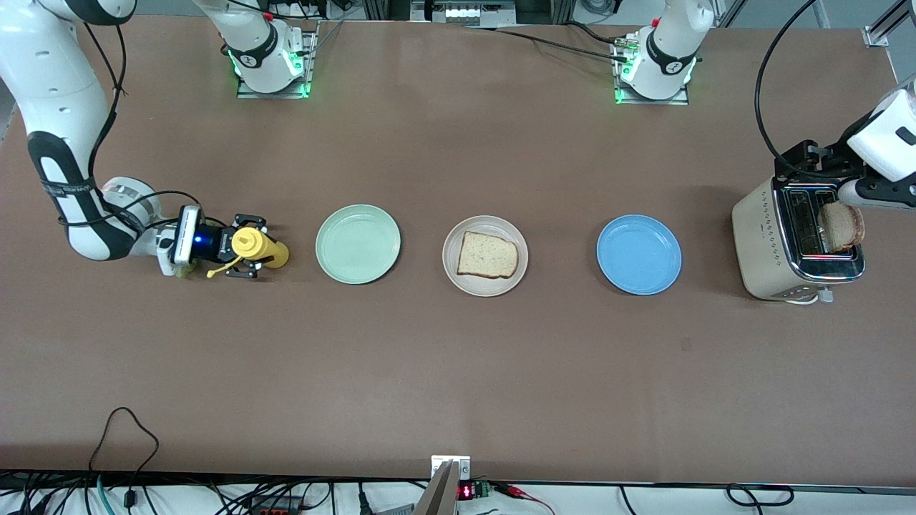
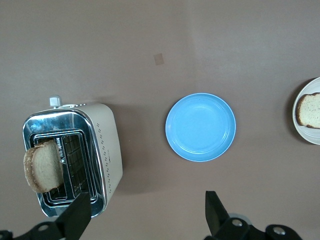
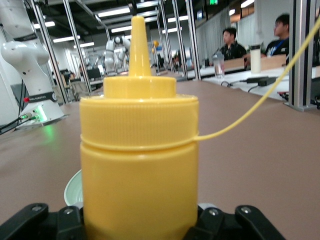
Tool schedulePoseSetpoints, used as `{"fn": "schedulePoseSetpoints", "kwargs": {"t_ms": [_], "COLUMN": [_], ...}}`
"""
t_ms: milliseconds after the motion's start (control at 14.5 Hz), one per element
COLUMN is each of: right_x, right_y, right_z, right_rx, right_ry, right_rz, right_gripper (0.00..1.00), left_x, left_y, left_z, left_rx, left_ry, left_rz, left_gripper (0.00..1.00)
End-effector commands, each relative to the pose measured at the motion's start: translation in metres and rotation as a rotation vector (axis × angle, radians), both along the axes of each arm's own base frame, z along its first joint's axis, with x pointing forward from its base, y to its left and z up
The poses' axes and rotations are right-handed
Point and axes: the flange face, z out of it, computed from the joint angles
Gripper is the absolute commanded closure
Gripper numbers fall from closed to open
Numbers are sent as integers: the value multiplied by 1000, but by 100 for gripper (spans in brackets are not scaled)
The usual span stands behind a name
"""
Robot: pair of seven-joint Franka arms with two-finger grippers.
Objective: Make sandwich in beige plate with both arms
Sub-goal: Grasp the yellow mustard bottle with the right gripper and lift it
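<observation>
Two pincers are yours: the right pincer (image 1: 252, 247), low over the table at the right arm's end, has its jaws around the yellow squeeze bottle (image 1: 262, 245); whether it grips firmly you cannot tell. The left pincer (image 2: 145, 215) hangs wide open, empty, over the toaster (image 1: 794, 243), where a bread slice (image 1: 843, 226) sticks up. That slice seems next. One slice (image 1: 487, 254) lies on the beige plate (image 1: 485, 286) mid-table, between the mint plate (image 1: 358, 243) and blue plate (image 1: 638, 254); nothing blocks the way.
</observation>
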Motion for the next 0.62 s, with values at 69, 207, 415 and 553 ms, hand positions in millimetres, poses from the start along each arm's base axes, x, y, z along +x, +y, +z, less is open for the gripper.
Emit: {"fn": "schedulePoseSetpoints", "kwargs": {"t_ms": [69,207,415,553], "right_x": [24,38,54,63], "right_y": [22,41,74,108], "right_z": [68,94,124,147], "right_rx": [-192,-285,-407,-501], "right_ry": [54,67,66,52], "right_rz": [14,14,6,-13], "right_gripper": [65,65,65,65], "left_x": [-5,-5,-5,-5], "left_y": [-1,-1,-1,-1], "left_z": [6,6,6,6], "left_rx": [20,19,19,19], "left_ry": [0,-2,-2,-2], "left_rz": [2,0,2,0], "left_gripper": [0,0,0,0]}}
